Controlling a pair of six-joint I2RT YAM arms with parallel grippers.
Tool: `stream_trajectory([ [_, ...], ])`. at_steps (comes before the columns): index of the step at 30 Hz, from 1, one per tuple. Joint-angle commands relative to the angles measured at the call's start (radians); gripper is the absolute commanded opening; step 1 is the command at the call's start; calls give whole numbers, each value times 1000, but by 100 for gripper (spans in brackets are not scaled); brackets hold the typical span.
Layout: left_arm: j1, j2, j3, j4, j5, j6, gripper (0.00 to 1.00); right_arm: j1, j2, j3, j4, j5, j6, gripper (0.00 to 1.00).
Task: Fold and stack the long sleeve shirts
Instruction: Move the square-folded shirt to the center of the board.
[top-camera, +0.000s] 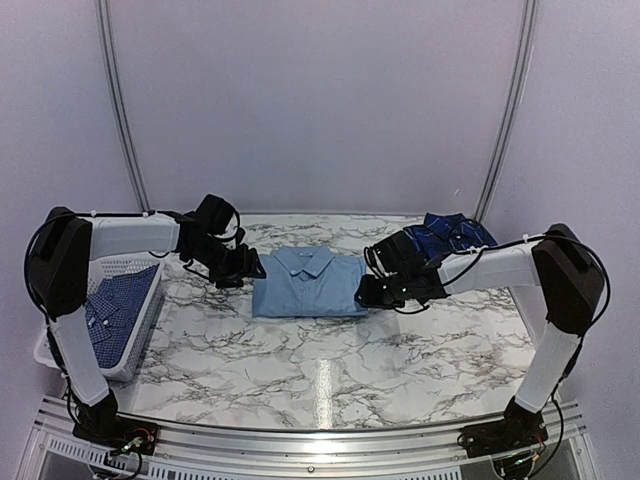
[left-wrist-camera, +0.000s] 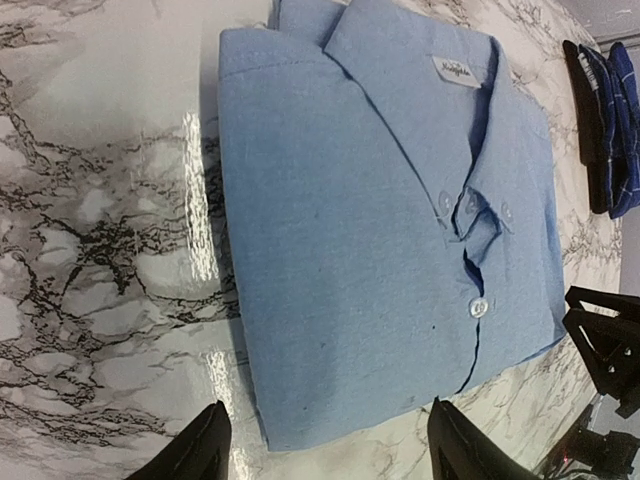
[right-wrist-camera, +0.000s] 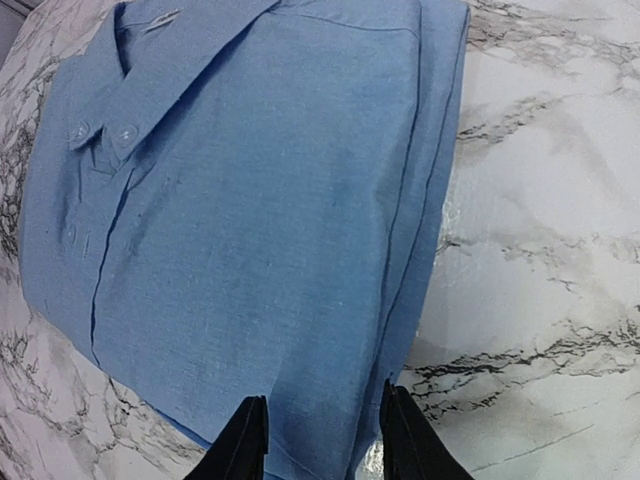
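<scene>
basket (top-camera: 128, 268) holding checked shirt (top-camera: 113, 305), folded blue shirt (top-camera: 305, 285)

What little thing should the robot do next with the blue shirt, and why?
Probably the left gripper should lower and pinch its side of the light blue shirt. The shirt lies folded, the jaws stand open around its edge, and the right gripper straddles the opposite edge, so together they could lift it onto the navy plaid shirt.

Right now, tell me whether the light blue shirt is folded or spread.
Folded: light blue shirt forms a compact rectangle, collar buttoned, layered edges visible.
</scene>
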Motion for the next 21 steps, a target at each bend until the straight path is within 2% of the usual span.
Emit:
stream_trajectory([
  [1,7,-21,-31,56,41,26,70,10,-8,3,-41,28,15,35],
  [10,7,6,-56,81,77,28,69,25,-12,-20,-24,-7,32,29],
  [13,7,6,-56,83,80,27,69,25,-17,-21,-25,-8,32,21],
  [17,7,5,-60,84,84,27,69,26,-56,-66,-34,16,45,1],
  [21,7,8,-69,84,89,32,69,26,-101,-183,6,15,88,0],
])
